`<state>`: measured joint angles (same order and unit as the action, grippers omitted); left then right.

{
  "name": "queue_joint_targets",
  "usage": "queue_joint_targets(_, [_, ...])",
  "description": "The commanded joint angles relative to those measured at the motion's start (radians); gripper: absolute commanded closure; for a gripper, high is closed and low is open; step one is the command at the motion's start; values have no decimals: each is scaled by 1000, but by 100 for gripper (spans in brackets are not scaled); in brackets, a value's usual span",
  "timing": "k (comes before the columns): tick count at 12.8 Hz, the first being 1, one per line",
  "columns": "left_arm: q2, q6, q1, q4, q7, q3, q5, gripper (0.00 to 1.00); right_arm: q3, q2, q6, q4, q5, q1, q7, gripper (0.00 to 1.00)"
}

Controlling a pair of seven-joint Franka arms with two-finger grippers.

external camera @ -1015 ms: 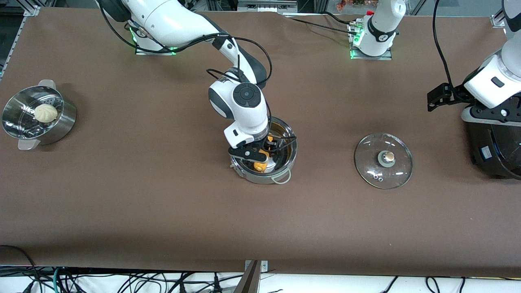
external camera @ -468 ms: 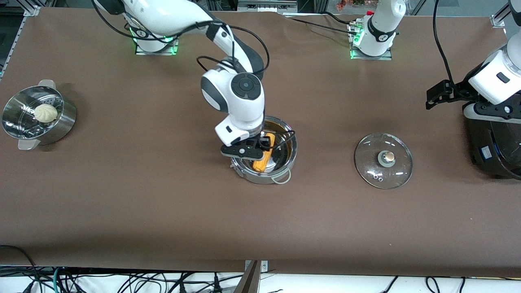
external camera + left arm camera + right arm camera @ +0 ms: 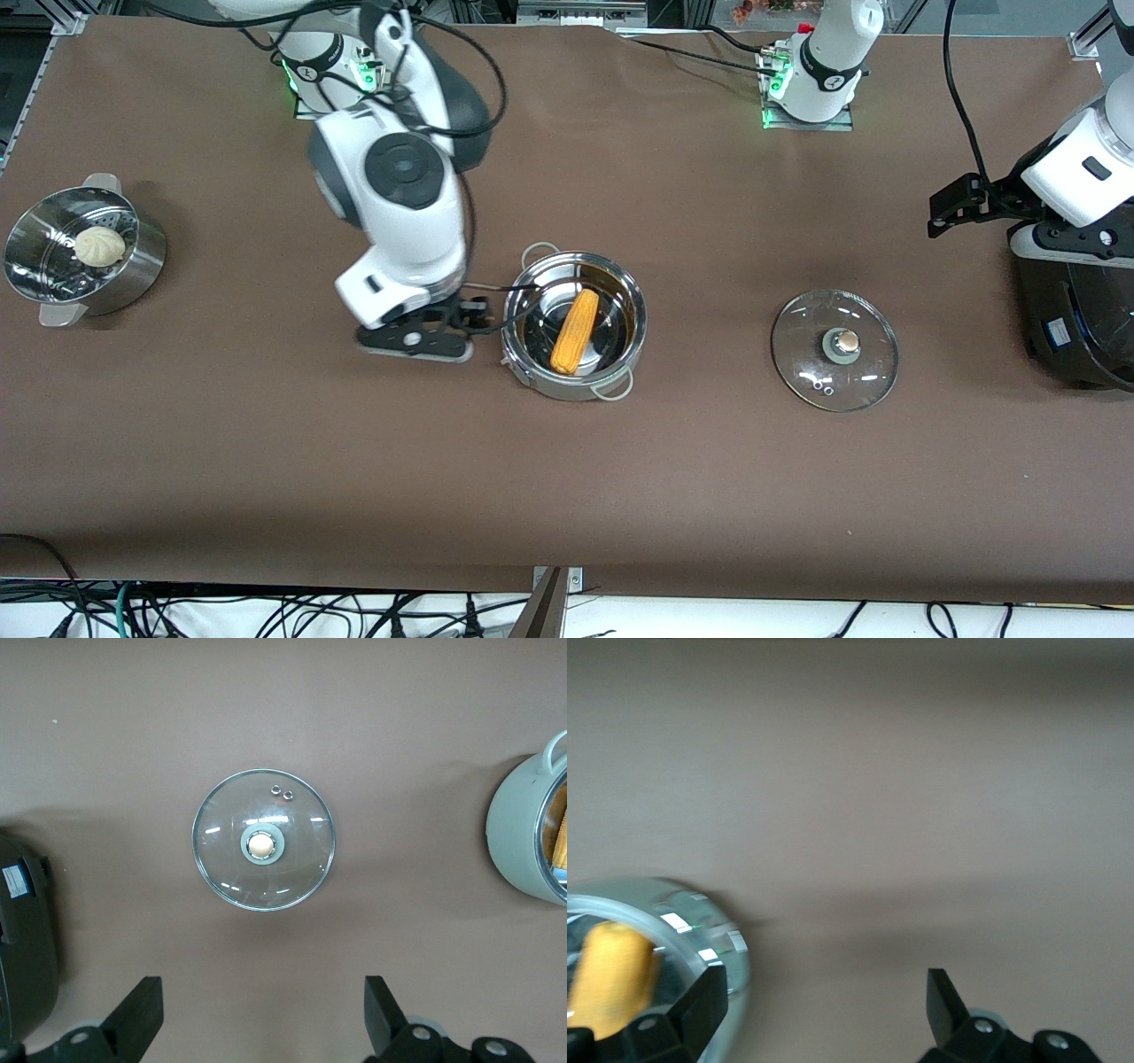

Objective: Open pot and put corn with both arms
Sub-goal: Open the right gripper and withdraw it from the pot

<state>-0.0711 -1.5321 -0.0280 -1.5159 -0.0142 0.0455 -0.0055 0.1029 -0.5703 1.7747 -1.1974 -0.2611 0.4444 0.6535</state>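
The corn [image 3: 574,331] is seen lying inside the open pot [image 3: 620,372]; the lid [image 3: 834,350] rests on the desk [image 3: 266,461] toward the left arm's end. The right hand [image 3: 824,1014], spread and empty, hangs just beside the pot; the left hand [image 3: 261,1019], spread and empty, is held above the lid. Little, by the look of it, is left to be done.

The front camera sits high across the table [image 3: 266,461] from the two arm bases and looks down over its whole length. The left wrist camera looks straight down from well above, with the glass lid [image 3: 263,840] in the middle and the pot [image 3: 523,846] at the frame's edge. The right wrist camera looks down from closer, catching the pot [image 3: 700,943] and corn [image 3: 609,979] in a corner. All three views share the pot; the front [image 3: 834,350] and left wrist views share the lid.
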Motion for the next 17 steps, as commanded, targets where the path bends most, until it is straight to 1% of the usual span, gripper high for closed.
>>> queue_joint_targets(1, [8, 4, 2, 0, 0, -1, -16, 0, 8, 75, -56, -48, 23, -107, -83, 0])
queue_joint_targets(3, [8, 4, 2, 2, 3, -1, -18, 0, 6, 90, -105, -48, 31, -197, -180, 0])
queue_joint_targets(4, [10, 4, 3, 2, 3, -3, -18, 0, 6, 99, -125, -48, 54, -241, -239, 0])
queue_joint_targets(5, [10, 4, 3, 5, 3, -6, -18, 0, 5, 102, -144, -48, 100, -303, -283, 0])
queue_joint_targets(6, [10, 4, 3, 5, 3, -9, -18, 0, 6, 116, -153, -47, 173, -375, -323, 0])
queue_joint_targets(7, [8, 4, 5, 2, 3, -10, -18, 0, 0, 141, -152, -59, 224, -427, -372, 0])
queue_joint_targets(8, [10, 4, 13, 3, 3, -10, -18, 0, -9, 167, -143, -86, 238, -452, -426, 0])
queue_joint_targets(9, [10, 4, 19, 8, 3, -10, -19, 0, -17, 205, -138, -114, 238, -457, -461, 0])
queue_joint_targets(12, [10, 4, 19, 11, 6, -7, -19, 0, -25, 274, -124, -178, 237, -457, -463, 0])
queue_joint_targets(14, [10, 4, 19, 11, 7, -7, -18, 0, -57, 296, -74, -218, 237, -457, -486, 0])
queue_joint_targets(15, [10, 4, 19, 11, 10, -7, -18, 0, -67, 318, -80, -247, 238, -458, -508, 0])
queue_joint_targets(16, [10, 4, 19, 11, 10, -7, -18, 0, -89, 363, -71, -284, 240, -458, -556, 0])
queue_joint_targets(17, [10, 4, 19, 11, 13, -7, -18, 0, -95, 381, -69, -301, 237, -458, -639, 0])
